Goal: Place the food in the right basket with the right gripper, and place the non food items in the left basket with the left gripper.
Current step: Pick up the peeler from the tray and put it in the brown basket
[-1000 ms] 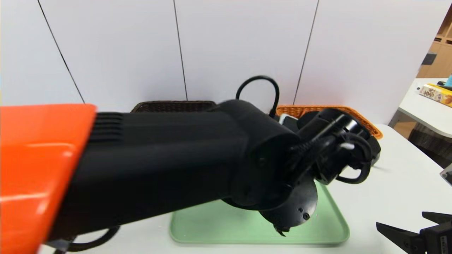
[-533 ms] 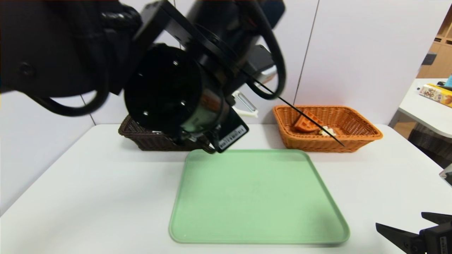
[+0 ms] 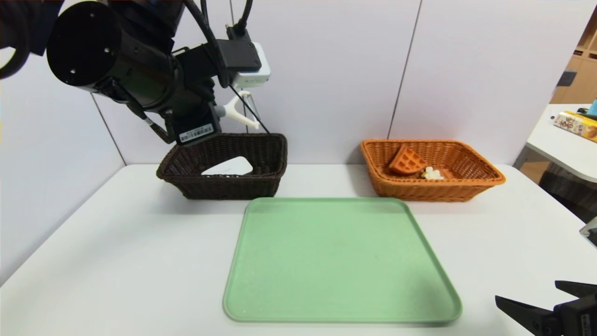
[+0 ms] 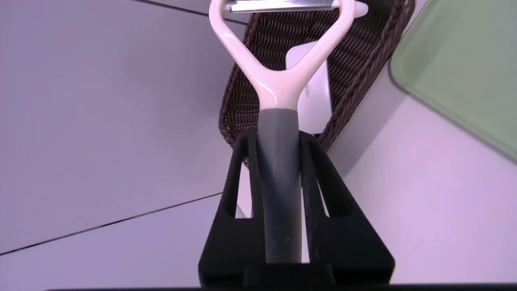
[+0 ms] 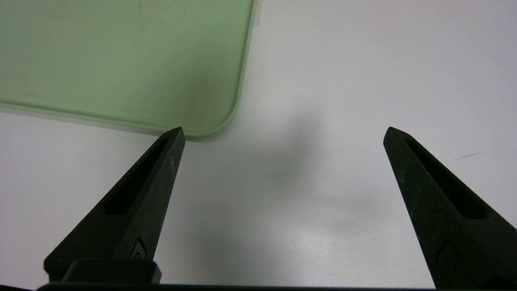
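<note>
— Status of the left gripper (image 4: pixel 278 139)?
— Clamped narrow on the grey handle of the peeler (image 4: pixel 278 81), raised high over the table. White Y-shaped head and metal blade jutting straight out ahead of the fingertips; dark left basket (image 4: pixel 242 101) just beyond and below that head, a flat white item (image 4: pixel 319 97) already lying in it.

— Handling of the peeler?
— Probably light and rigid. Glossy plastic fork likely slick; matte grey handle likely grippier, so a sensible hold exactly there, mid-handle, fingers (image 4: pixel 242 161) on either side. Blade thin and possibly sharp, best left untouched.

— Risks?
— Long overhang ahead of the pinch, so a chance of pivoting if loosened at a tilt. Wicker rim ahead and below, a possible snag for the fork.

— Next need, by the look of it?
— Head carried over the basket opening, then release low enough to avoid a bounce.

— Right gripper (image 5: pixel 282 137)?
— Spread wide, holding nothing, parked low over bare table (image 5: pixel 343 81), corner of the green tray (image 5: pixel 121 60) just ahead of one fingertip.

— Right basket (image 3: pixel 466 186)?
— Far from both pincers, waffle piece (image 3: pixel 406 161) and a small pale bit (image 3: pixel 432 174) inside.
</note>
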`<control>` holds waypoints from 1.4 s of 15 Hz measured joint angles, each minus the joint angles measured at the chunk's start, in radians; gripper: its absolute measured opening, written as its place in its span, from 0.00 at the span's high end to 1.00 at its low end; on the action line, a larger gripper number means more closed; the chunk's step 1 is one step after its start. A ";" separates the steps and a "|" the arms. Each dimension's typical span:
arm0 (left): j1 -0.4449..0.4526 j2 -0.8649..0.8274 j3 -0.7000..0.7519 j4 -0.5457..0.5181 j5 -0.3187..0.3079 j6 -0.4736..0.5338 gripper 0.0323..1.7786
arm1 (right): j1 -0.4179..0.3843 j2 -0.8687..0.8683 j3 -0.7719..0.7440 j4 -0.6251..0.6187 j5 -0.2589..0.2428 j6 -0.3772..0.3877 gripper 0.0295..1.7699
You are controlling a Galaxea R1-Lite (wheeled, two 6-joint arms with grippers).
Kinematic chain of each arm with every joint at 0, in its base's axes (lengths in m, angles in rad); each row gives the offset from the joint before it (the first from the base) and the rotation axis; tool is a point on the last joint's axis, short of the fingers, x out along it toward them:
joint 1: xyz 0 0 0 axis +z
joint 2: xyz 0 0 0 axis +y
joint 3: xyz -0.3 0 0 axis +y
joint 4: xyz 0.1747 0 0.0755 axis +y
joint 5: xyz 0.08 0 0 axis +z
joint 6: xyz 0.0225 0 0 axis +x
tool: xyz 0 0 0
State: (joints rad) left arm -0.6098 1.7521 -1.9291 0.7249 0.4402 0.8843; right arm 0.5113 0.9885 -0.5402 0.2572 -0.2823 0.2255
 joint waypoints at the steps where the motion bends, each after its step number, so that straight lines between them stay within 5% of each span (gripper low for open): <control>1: 0.030 0.005 -0.001 -0.002 -0.013 0.040 0.84 | 0.000 0.000 0.000 0.000 0.000 0.000 0.04; 9: 0.151 0.132 -0.003 -0.108 -0.096 0.151 0.84 | -0.001 -0.002 0.010 0.000 0.000 0.003 0.04; 14: 0.210 0.186 0.008 -0.107 -0.210 0.256 0.84 | -0.001 -0.001 0.008 -0.001 -0.004 0.000 0.04; 21: 0.247 0.243 0.017 -0.142 -0.225 0.298 0.84 | -0.001 0.001 0.012 -0.001 -0.004 0.000 0.04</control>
State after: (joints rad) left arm -0.3626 1.9949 -1.9121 0.5830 0.2153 1.1823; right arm 0.5104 0.9896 -0.5285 0.2564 -0.2866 0.2260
